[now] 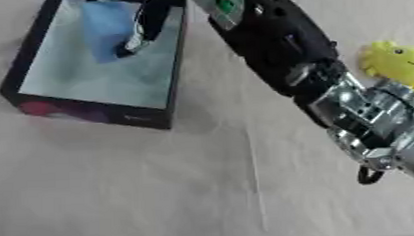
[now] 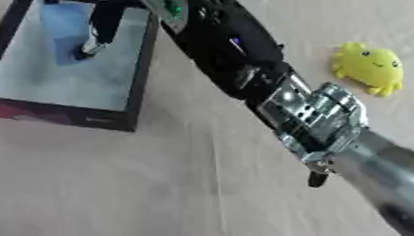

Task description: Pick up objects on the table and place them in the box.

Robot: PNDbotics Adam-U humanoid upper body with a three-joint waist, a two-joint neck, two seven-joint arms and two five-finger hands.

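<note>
Over box (image 1: 96,112) | right hand (image 1: 145,27) | beside arm: yellow toy (image 2: 370,68), smiling

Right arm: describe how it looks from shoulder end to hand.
The right arm has a dull silver tube near the lower corner, then a shiny silver metal joint block with a small black loop hanging below, then a bulky black forearm carrying a green-marked panel. The slim black right hand shows pale metallic parts.

Right hand (image 2: 97,32) reaching down into the box (image 2: 66,118) at ten o'clock, fingers on something blue (image 2: 71,26). Yellow toy (image 2: 370,68) at two o'clock.
</note>
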